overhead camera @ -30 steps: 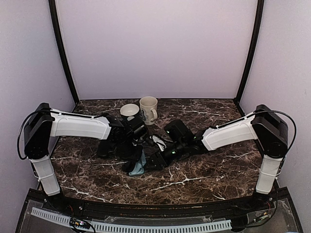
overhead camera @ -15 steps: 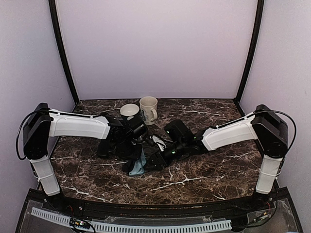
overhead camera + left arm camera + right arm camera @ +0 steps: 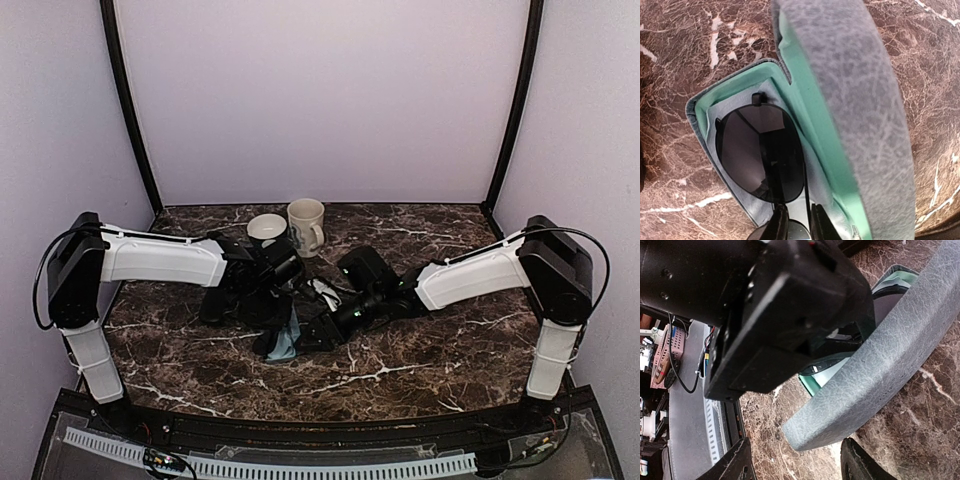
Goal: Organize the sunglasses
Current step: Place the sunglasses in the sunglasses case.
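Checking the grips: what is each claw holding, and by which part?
Left claw pinches the wire-framed sunglasses at the bridge, inside the open case. Right claw straddles the lid, jaws open, not clamped.

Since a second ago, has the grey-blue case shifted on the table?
No. In the top view the grey-blue case lies where it did, nearer the camera than the mug, with the same white marble veins beside its near end.
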Tool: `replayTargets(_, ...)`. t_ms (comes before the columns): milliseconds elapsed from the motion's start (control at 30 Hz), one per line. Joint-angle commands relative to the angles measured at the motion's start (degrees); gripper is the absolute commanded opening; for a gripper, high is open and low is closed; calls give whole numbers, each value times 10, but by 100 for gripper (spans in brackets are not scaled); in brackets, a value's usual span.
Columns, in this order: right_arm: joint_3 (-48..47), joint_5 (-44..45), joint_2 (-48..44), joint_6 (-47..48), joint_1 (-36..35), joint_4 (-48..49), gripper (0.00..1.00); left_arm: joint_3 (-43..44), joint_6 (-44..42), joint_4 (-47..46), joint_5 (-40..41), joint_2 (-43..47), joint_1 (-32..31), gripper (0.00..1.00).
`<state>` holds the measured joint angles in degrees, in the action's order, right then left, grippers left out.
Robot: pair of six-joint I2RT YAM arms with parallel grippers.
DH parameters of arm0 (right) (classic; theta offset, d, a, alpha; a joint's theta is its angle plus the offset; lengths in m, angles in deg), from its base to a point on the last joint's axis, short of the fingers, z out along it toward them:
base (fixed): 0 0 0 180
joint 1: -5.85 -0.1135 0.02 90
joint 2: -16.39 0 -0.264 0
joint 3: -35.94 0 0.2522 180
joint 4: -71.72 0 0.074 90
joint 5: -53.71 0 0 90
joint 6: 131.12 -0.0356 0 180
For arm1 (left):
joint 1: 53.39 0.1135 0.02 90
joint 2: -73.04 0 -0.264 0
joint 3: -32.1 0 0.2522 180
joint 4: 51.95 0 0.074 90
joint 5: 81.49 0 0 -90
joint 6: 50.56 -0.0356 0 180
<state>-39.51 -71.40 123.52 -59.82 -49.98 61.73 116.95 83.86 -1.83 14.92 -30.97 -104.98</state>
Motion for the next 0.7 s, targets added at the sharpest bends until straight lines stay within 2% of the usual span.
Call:
replayTargets(0, 5, -16, -4, 7, 3, 22, 61, -14, 20, -4, -2, 12, 3, 16)
replayTargets(200, 8, -19, -5, 6, 3, 27, 61, -13, 23, -11, -8, 17, 9, 18)
replayTargets(667, 7, -19, -4, 6, 3, 26, 61, -23, 32, -6, -1, 60, 16, 30)
